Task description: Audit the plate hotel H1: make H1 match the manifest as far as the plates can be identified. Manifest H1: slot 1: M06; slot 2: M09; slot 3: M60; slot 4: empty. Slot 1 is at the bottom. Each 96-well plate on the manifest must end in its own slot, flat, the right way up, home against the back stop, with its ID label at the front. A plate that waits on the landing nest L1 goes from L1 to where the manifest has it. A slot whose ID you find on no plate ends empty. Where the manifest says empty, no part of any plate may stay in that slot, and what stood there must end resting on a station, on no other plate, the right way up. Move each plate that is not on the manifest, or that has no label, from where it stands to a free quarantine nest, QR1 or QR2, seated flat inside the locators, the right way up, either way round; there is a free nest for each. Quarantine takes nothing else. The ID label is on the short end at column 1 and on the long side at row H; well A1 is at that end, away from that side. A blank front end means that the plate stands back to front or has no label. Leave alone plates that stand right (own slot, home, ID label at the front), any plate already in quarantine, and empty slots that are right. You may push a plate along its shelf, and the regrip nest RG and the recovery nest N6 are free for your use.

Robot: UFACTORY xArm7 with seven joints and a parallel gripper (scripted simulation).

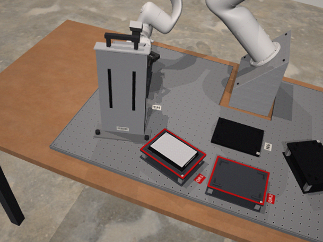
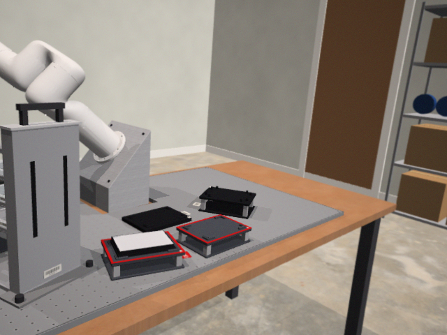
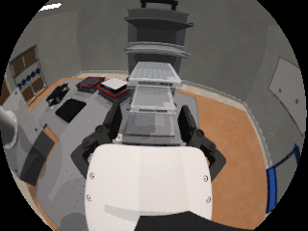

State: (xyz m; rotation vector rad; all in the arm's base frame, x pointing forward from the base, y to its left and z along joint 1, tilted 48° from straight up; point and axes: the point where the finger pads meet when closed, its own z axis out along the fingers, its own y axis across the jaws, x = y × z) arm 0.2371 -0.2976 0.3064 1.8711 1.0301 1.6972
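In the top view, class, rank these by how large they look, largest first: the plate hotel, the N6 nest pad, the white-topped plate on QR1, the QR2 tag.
1. Plate hotel, easily largest.
2. N6 nest pad and white-topped plate: too alike to rank; the plate is nearer the camera.
3. QR2 tag, smallest.

Plate (image 1: 173, 148) on QR1 nest (image 1: 194, 162), beside hotel (image 1: 121, 82).

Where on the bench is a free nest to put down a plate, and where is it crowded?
The red-framed nest QR2 shows bare, and so do the black pad N6 behind it and the black raised nest to its right. QR1 already holds a white plate. Around the gray tower it is tight.
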